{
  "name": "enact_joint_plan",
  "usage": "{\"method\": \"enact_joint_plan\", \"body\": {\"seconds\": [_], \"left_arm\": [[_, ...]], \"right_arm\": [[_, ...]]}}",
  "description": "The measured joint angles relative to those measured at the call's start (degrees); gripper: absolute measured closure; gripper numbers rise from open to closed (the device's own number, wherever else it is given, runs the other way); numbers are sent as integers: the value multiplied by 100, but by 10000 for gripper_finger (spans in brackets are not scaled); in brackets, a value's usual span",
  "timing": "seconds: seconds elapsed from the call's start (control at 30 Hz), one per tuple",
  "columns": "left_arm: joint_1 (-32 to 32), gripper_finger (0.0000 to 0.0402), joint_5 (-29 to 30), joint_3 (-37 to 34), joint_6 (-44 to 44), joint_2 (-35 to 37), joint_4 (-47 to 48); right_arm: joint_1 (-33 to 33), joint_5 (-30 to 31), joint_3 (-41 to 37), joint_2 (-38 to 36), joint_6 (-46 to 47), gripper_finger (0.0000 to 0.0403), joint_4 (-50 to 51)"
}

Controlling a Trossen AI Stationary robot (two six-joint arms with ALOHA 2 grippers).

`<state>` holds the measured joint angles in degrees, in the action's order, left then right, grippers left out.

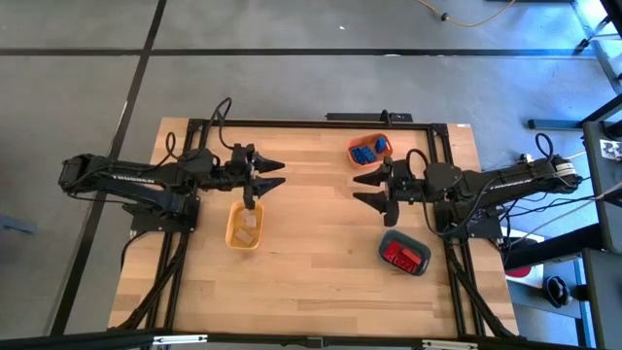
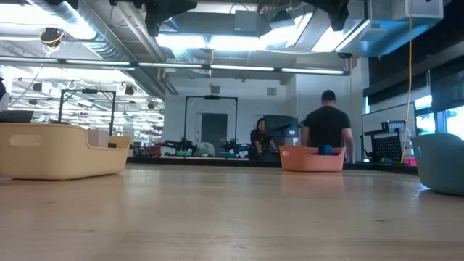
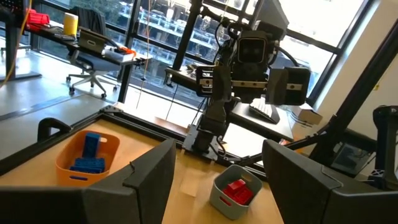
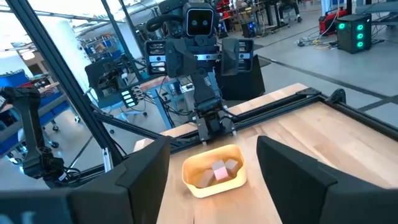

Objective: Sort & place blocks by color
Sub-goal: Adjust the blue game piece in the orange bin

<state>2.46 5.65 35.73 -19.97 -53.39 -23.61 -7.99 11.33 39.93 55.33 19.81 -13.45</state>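
Observation:
The blue blocks (image 1: 367, 152) lie in the orange tray (image 1: 356, 144) at the table's far right; the left wrist view shows them too (image 3: 87, 163). The red blocks (image 1: 402, 256) lie in the slate-blue tray (image 1: 388, 238) on the near right. The beige blocks (image 1: 248, 223) sit in the yellow tray (image 1: 233, 236) left of centre; the right wrist view shows them as well (image 4: 217, 172). My left gripper (image 1: 277, 172) hovers open just beyond the yellow tray, holding nothing. My right gripper (image 1: 361, 190) hovers open between the orange and slate-blue trays, also holding nothing.
The wooden table (image 1: 311, 272) shows bare board in the middle and along its near edge. A dark frame runs round the table's edges (image 1: 292, 122). In the low view, people (image 2: 327, 127) stand in the room beyond the far edge.

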Motion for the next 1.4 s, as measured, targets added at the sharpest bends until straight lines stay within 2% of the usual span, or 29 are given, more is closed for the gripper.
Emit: {"method": "enact_joint_plan", "body": {"seconds": [0.63,0.7,0.8,0.97,1.17,1.27,1.4], "left_arm": [[1,170,0,0,0,0,1],[1,170,0,0,2,0,0],[0,170,2,0,2,0,0],[1,170,7,0,1,0,0],[2,170,125,0,0,2,-3],[0,170,128,0,-43,2,-5],[2,170,131,0,-48,2,-5]], "right_arm": [[0,2,-1,2,130,159,99],[14,32,-1,2,349,159,232],[191,429,-1,2,996,159,666],[1035,688,413,71,1506,159,2455],[2683,702,1292,711,1653,159,4677],[3460,469,1426,1241,1212,159,5031],[4173,334,1370,2015,966,159,4993]]}}
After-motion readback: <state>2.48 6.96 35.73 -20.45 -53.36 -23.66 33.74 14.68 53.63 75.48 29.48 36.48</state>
